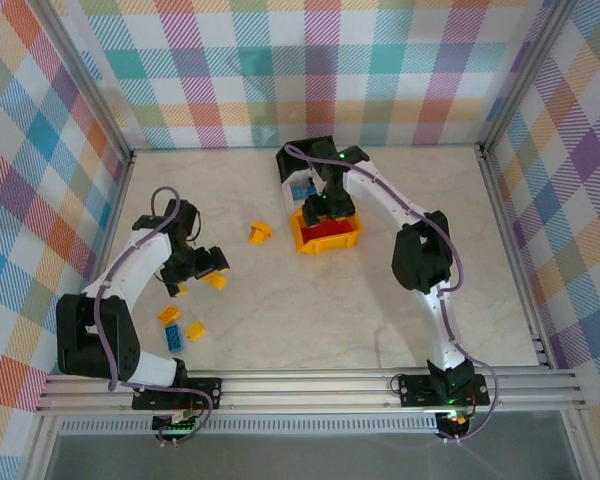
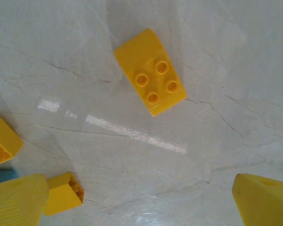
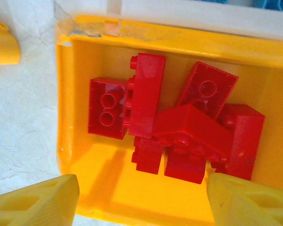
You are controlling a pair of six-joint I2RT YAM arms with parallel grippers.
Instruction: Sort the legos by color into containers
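Note:
My left gripper [image 1: 202, 268] [image 2: 141, 207] hangs open over bare table with nothing between its yellow fingers [image 2: 266, 200]. A yellow four-stud lego [image 2: 151, 77] lies ahead of it, and a small yellow lego [image 2: 63, 193] lies on the table below its left finger. My right gripper [image 1: 325, 210] [image 3: 141, 202] is open above the yellow-orange container [image 1: 305, 243] [image 3: 66, 94], which holds several red legos [image 3: 179, 127]. Behind that stand the white container [image 1: 292, 186] [image 3: 203, 19] with blue legos and the black container [image 1: 305, 152].
Loose on the table are a yellow brick [image 1: 259, 232], another yellow one [image 1: 217, 281] by my left gripper, and two yellow bricks [image 1: 168, 315] with a blue brick [image 1: 173, 336] near the left arm's base. Checked walls enclose the table.

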